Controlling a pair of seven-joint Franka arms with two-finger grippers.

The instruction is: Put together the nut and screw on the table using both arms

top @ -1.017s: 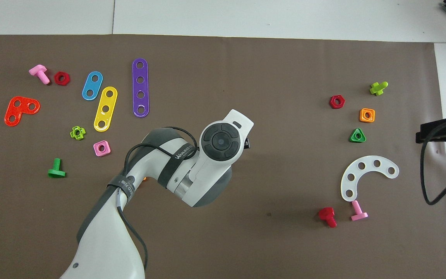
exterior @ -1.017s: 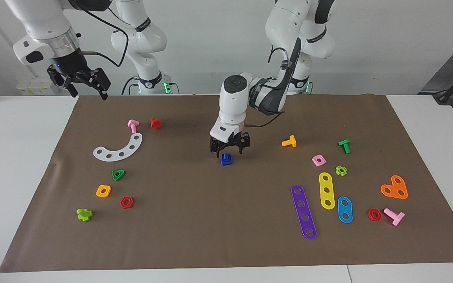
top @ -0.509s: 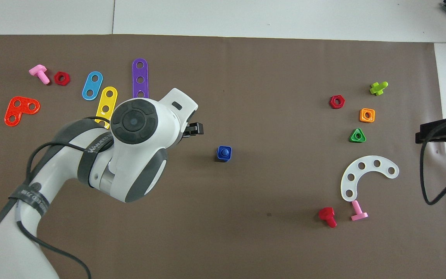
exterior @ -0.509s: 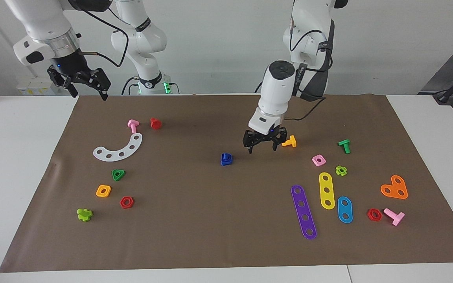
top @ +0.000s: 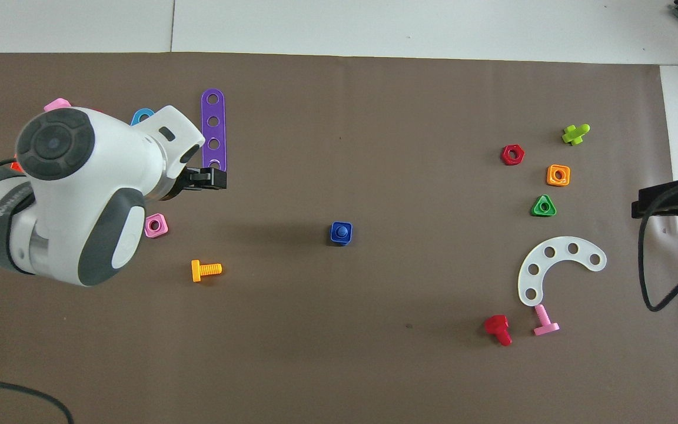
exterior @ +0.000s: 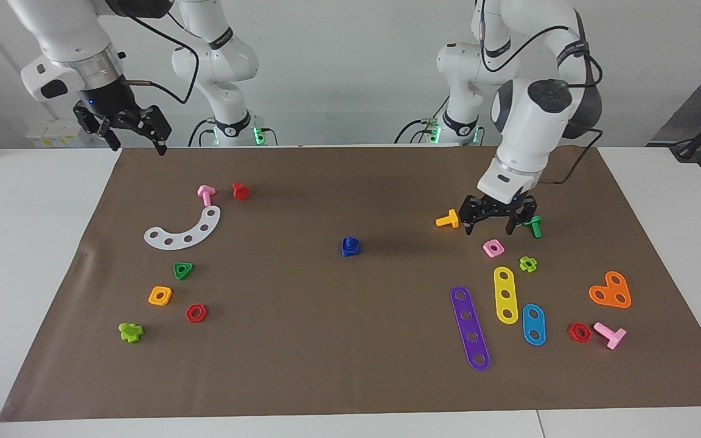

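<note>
The dark blue square nut [exterior: 351, 249] lies at the middle of the brown mat [exterior: 338, 340], with the dark blue screw's [exterior: 348, 241] round stub standing up out of it as one piece; the pair also shows in the overhead view [top: 341, 234]. My left gripper [exterior: 495, 224] hangs open and empty, high over the mat near the purple strip's end, well apart from the blue pair. Its black tip shows in the overhead view [top: 206, 178]. My right gripper [exterior: 133, 141] waits open above the mat's edge at the right arm's end.
A pink nut [exterior: 493, 247], a purple strip [exterior: 470, 327], yellow and blue strips and an orange plate [exterior: 611, 291] lie toward the left arm's end. A white curved piece [exterior: 184, 229], a green triangular nut [exterior: 183, 270] and an orange nut [exterior: 160, 295] lie toward the right arm's end.
My left gripper has left the blue nut and screw and swung away toward the left arm's end of the table, open. The blue pair stayed put. The right arm has not moved.
</note>
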